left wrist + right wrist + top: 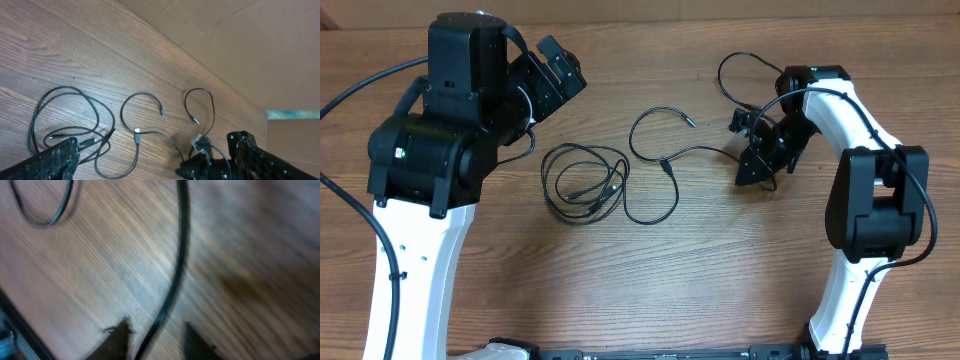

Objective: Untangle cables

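A robotics lab: robot arms (440,150) flank a table (720,270).

**Your left gripper (565,68) gapes; your right gripper (152,337) is narrowed.**
Your left arm (420,160) rises from the near-left corner of the table (720,270) and folds toward the far edge, its jaws wide apart above the wood. Your right arm (875,200) arches up from the near-right corner with its wrist bent down. Its fingertips (117,337) sit close together, low over the surface, and the blur hides whether they clamp.

Top-down overhead, close wrists, shared cables (663,162)
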You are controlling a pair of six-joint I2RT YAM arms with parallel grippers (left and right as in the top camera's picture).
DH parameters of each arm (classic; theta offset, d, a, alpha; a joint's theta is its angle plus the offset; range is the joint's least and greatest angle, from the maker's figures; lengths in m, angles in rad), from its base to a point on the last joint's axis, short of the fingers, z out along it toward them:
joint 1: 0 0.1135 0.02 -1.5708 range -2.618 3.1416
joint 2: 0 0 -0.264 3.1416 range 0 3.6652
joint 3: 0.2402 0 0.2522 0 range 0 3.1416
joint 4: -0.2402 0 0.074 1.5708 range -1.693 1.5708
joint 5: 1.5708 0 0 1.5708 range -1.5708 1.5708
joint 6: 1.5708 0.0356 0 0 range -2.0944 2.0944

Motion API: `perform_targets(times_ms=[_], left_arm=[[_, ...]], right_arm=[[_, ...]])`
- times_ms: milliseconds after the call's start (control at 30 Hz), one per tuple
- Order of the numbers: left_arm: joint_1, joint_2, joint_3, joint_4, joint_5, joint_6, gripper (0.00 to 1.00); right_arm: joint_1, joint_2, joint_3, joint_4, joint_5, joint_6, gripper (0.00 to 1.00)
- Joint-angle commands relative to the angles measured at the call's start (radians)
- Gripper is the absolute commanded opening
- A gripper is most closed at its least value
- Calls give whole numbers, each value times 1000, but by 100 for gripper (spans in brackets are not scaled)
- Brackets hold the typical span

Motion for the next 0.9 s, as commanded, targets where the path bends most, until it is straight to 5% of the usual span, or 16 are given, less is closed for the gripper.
perform_targets(times_ms=[0,67,433,867], left_arm=[[-6,2,6,0,-7,16,100],[-6,2,6,0,-7,16,100],[-6,2,6,-1,-7,16,100],[-6,2,6,-1,-7,16,100]], right_arm=[[5,-2,-4,23,-15,2,14],[3,-2,-3,47,-4,2,4],[-37,-2,47,352,408,357,4],[-293,-2,47,712,340,620,4]])
